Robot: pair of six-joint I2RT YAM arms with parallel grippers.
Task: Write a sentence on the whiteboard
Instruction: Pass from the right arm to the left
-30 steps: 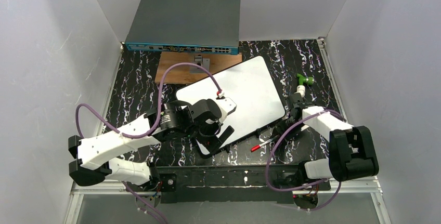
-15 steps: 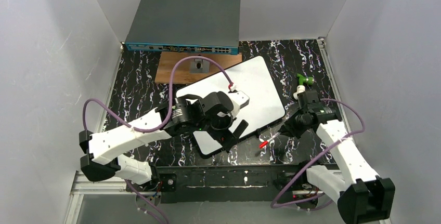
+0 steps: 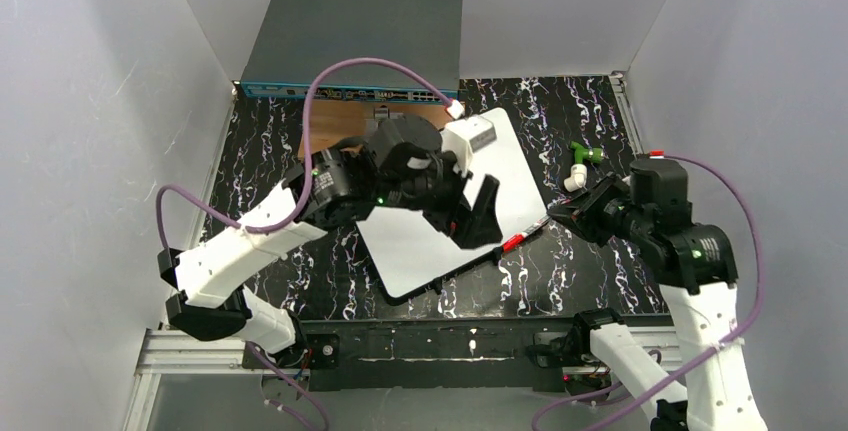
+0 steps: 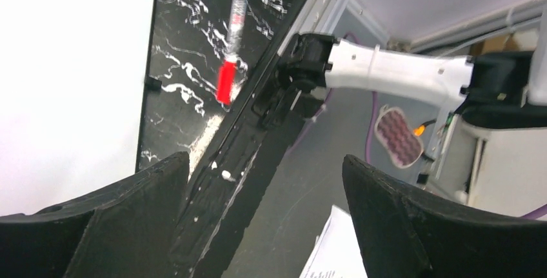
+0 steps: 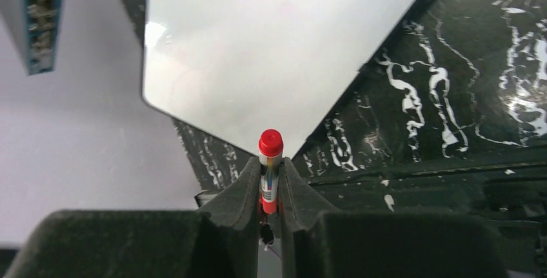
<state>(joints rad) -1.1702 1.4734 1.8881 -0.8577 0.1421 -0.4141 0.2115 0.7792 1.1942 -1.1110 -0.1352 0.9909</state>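
The whiteboard lies tilted on the black marbled table and also shows in the left wrist view and the right wrist view. My right gripper is shut on a marker with a red cap, cap pointing at the board's right edge. In the right wrist view the marker sticks out from between the gripper's pads. My left gripper is open and empty, raised above the board's right part. Its wrist view shows the gripper with jaws wide apart and the marker beyond.
A grey network switch stands at the back, with a brown wooden plate in front of it, partly under my left arm. A small green and white object lies at the right. White walls close in both sides.
My right gripper has lifted the marker off the table and risen straight up. My left arm has risen and moved back and right over the board.
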